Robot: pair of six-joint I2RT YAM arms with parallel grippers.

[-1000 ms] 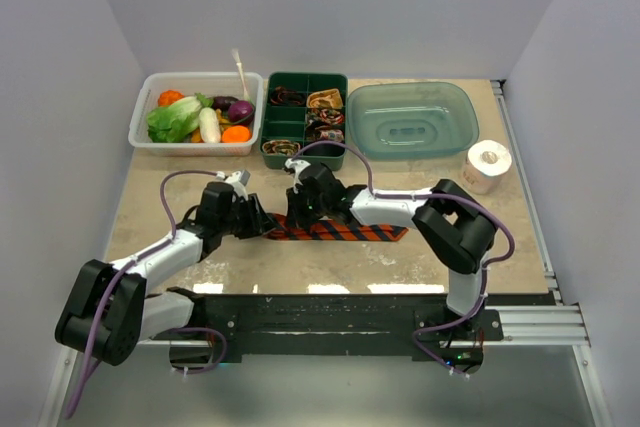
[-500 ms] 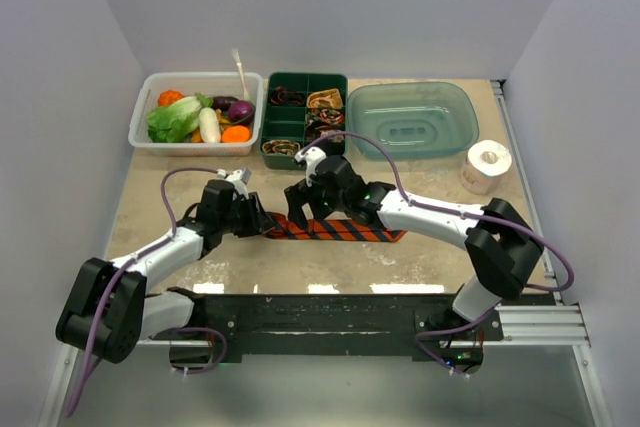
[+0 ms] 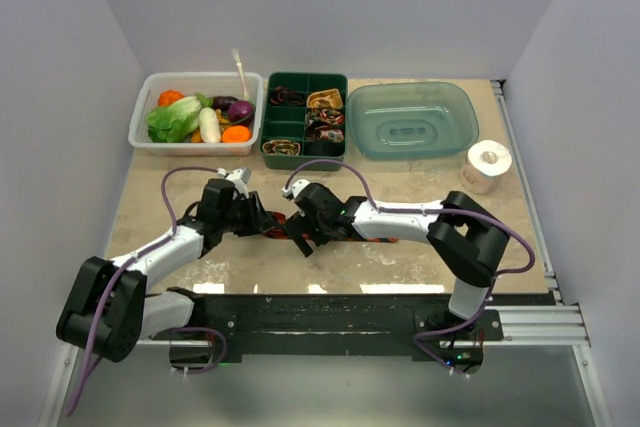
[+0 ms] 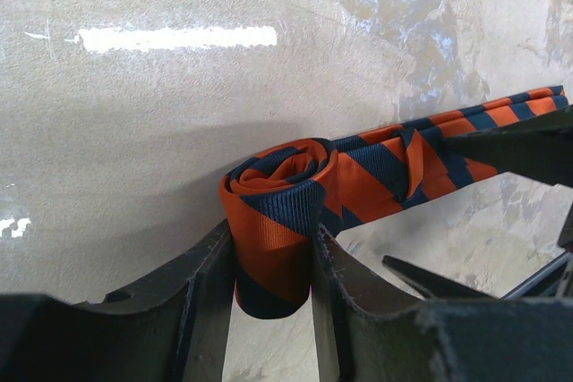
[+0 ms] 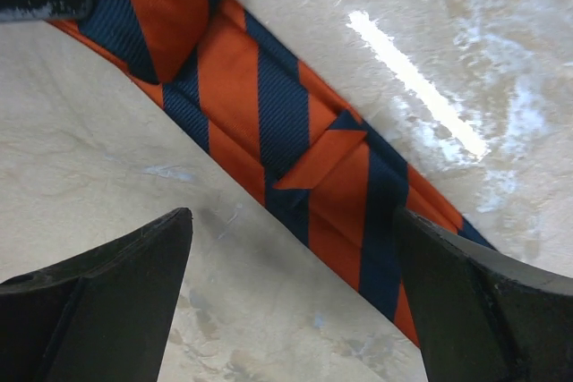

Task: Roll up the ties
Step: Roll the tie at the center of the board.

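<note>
The orange-and-dark-blue striped tie [image 4: 279,192] is partly rolled into a coil at one end. My left gripper [image 4: 269,257] is shut on that coil, one finger on each side. The unrolled length [image 5: 295,131] lies flat on the table with a small fold in it, running away to the right. My right gripper [image 5: 291,221] stands open just over this flat part, its fingertips [image 5: 170,239] spread wide. From above, the left gripper [image 3: 262,221] and right gripper [image 3: 300,235] sit close together, and the right arm hides most of the tie [image 3: 279,218]. Small rolled ties [image 3: 325,99] fill a green divided tray [image 3: 305,77].
At the back left stands a clear box [image 3: 140,127] with vegetables in it. A teal basin [image 3: 412,117] sits at the back right, with a white paper roll [image 3: 488,165] near the right edge. The table's front rail runs just before the arms.
My right gripper has let go of the tie and opened wide. It lifted off, then came back down and left beside the left gripper. The left gripper has kept its hold on the coil.
</note>
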